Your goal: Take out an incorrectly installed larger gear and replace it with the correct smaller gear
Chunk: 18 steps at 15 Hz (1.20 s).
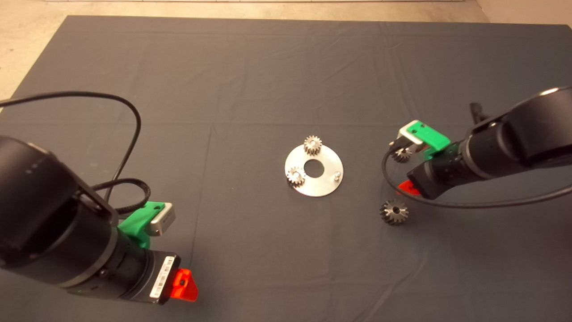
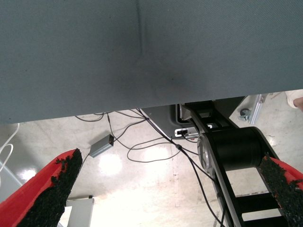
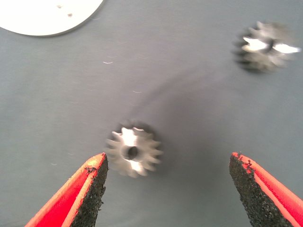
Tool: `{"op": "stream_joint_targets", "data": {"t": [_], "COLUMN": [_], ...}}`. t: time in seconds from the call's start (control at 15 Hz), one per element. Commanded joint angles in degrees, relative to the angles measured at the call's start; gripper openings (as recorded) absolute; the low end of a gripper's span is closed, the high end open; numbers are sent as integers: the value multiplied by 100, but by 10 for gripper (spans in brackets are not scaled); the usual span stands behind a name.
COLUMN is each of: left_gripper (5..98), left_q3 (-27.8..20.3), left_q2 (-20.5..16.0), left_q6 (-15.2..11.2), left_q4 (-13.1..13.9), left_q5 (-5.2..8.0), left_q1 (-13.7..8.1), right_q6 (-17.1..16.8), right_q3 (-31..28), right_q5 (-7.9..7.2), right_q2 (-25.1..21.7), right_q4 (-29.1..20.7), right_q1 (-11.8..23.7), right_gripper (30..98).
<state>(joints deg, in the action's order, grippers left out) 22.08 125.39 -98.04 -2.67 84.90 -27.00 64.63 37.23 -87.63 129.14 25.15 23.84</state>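
The larger gear [image 1: 394, 212] lies flat on the mat to the right of the round steel plate [image 1: 324, 188]; in the right wrist view the smaller gear [image 3: 265, 45] is blurred and lies beyond the fingers. The smaller gear [image 1: 401, 154] lies on the mat further back. My right gripper [image 1: 403, 166] hangs by the larger gear, open. There the larger gear [image 3: 132, 151] sits between the fingers, close to one pad [image 3: 92, 189] and apart from the other. Two paler silvery gears [image 1: 313, 145] [image 1: 296, 175] sit on the plate, and a bare peg [image 1: 337, 175] stands at its right.
My left gripper [image 1: 176, 252] is parked at the mat's lower left, open [image 2: 168, 165]. Its wrist view shows the mat's edge, floor cables and a small grey box [image 2: 101, 145]. A black cable [image 1: 469, 205] loops below the right arm near the larger gear.
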Motion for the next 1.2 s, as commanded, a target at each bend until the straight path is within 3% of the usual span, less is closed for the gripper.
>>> {"op": "stream_joint_targets", "data": {"t": [0.0, 0.13, 0.33, 0.73, 0.87, 1.13], "left_gripper": [976, 976, 976, 976, 976, 976], "left_q3": [-82, -82, -82, -82, -82, -82], "left_q2": [-1, -1, -1, -10, -10, -10], "left_q6": [-22, -22, -22, -22, -22, -31], "left_q4": [47, 47, 47, 47, 47, 47], "left_q5": [9, 9, 9, 9, 18, 27], "left_q1": [-42, -42, -42, -42, -42, -42], "right_q6": [93, 85, 84, 40, 78, 84], "right_q3": [-121, -127, -105, 491, 521, 634], "right_q5": [-575, -727, -721, -686, -686, -642], "right_q2": [-616, -659, -657, -639, -657, -613], "right_q4": [-326, -288, 139, 412, 694, 1062], "right_q1": [261, 253, 217, 105, 86, -11], "right_gripper": [681, 729, 769, 827, 876, 877]}}
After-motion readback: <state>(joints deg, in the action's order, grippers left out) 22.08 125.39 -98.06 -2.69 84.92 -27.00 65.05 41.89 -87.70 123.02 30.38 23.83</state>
